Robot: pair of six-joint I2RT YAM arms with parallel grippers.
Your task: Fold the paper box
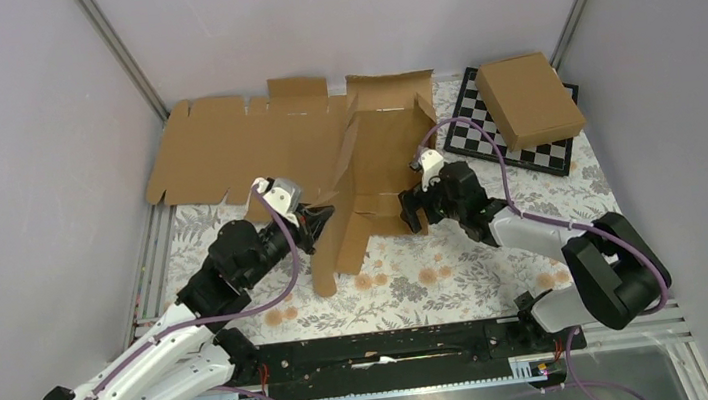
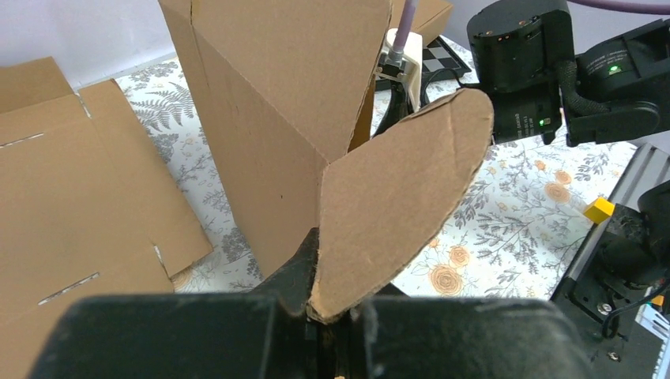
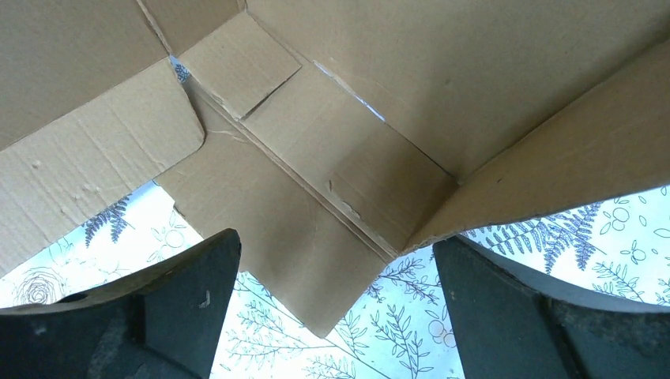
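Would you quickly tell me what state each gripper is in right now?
Left gripper: shut on a rounded flap of the paper box.
Right gripper: open, holding nothing.

Top/wrist cams, all on paper box [image 1: 385, 151]

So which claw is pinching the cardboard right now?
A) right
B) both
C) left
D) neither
C: the left gripper is shut on a rounded flap of the paper box, while the right gripper hangs over it with jaws wide apart.
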